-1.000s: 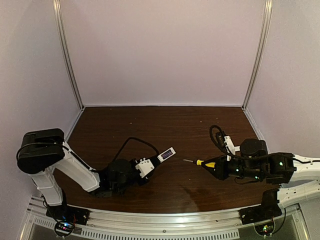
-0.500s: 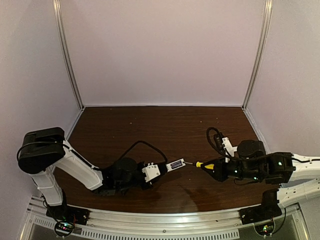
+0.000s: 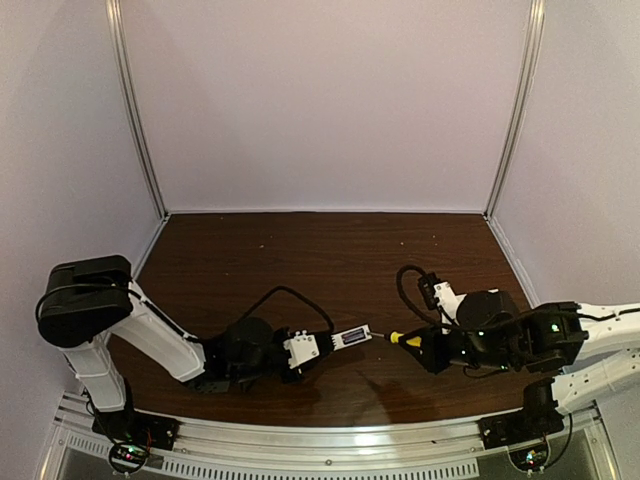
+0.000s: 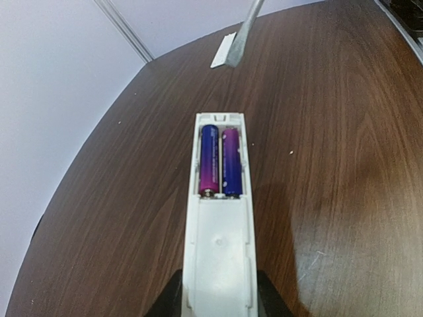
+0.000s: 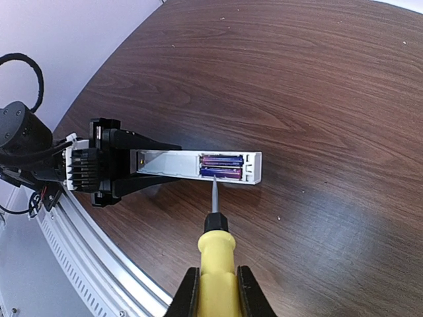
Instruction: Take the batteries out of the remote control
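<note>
Remote (image 5: 198,165): clamped at its plain end in the left gripper (image 3: 300,350), held level above the table (image 3: 330,250), compartment open.
Batteries (image 4: 220,162): both seated side by side in the remote's bay, near its free end.
Screwdriver (image 5: 215,251): yellow handle pinched tight in the right gripper (image 5: 215,290); tip in the air, just beyond the remote's free end.
Cover (image 4: 222,51): lay on the table beyond the remote's free end.
Technique: slip the tip under one cell end, lever gently upward; hold the remote steady.
</note>
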### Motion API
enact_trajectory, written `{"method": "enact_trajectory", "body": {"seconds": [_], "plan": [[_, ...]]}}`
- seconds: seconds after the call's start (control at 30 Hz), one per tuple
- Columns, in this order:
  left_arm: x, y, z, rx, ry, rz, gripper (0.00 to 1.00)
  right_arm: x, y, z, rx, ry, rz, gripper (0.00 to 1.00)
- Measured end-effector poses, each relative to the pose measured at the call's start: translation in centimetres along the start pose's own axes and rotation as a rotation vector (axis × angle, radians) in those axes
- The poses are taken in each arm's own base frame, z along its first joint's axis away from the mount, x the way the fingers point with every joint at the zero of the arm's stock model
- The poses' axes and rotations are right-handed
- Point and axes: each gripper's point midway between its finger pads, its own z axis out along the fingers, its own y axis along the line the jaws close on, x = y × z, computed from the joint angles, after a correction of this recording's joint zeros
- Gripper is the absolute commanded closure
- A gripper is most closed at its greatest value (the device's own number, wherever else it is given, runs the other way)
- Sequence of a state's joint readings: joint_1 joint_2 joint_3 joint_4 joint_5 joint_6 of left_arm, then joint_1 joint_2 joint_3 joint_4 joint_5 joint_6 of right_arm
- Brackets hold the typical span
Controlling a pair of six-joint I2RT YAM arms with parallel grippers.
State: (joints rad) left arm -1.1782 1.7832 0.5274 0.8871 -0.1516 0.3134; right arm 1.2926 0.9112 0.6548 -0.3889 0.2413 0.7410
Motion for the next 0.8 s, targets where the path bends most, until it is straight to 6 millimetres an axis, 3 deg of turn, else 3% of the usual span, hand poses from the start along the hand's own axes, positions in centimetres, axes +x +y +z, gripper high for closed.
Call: {"method": "enact_trajectory", "body": {"seconds": [0.23, 0.53, 0.8], "plan": [[0.0, -0.3, -0.3, 0.019, -0.007, 0.004, 1.00, 0.4, -0.4, 0.4, 0.048, 0.014, 0.006, 1.00], [0.1, -0.8, -0.4, 0.047, -0.001, 0.009, 1.00, 1.6, -0.6, 2.5, 0.144, 0.078, -0.016, 1.00], [0.3, -0.9, -0.4, 0.050, 0.004, 0.014, 1.00, 1.4, -0.7, 2.6, 0.164, 0.078, -0.015, 1.00]]}}
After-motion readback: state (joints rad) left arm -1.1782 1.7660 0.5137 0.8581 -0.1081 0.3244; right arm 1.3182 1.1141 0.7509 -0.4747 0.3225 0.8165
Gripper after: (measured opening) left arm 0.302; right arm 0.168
